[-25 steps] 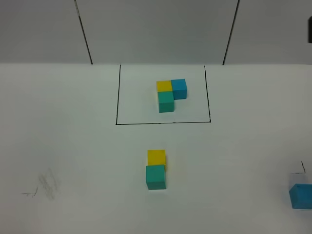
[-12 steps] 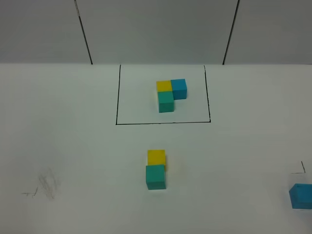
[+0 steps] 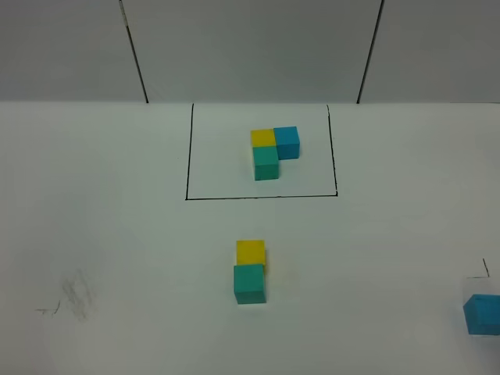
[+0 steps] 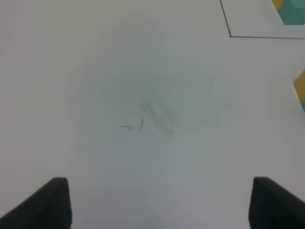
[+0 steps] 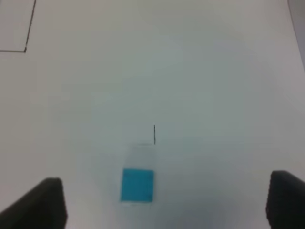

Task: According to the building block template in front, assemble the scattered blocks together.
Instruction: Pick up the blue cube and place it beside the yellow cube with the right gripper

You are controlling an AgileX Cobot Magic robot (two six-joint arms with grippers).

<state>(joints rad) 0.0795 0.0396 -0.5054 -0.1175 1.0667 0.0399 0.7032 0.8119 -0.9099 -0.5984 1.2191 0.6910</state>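
L gripper: jaws apart, nothing btwn them, above surface w/ pencil scuffs. Centre back: template inside black outline. Centre front: yellow cube touching teal cube, teal nearer cam. Far right edge: blue cube, well apart from both. R gripper: jaws wide apart, blue cube untouched.

I see a white tabletop. Toward its far edge, a black outline frames the template cluster. Closer to the near edge, the yellow cube touches the teal-green cube in front of it. The blue cube sits alone by the right edge. Faint pencil scribbles mark the near-left corner.
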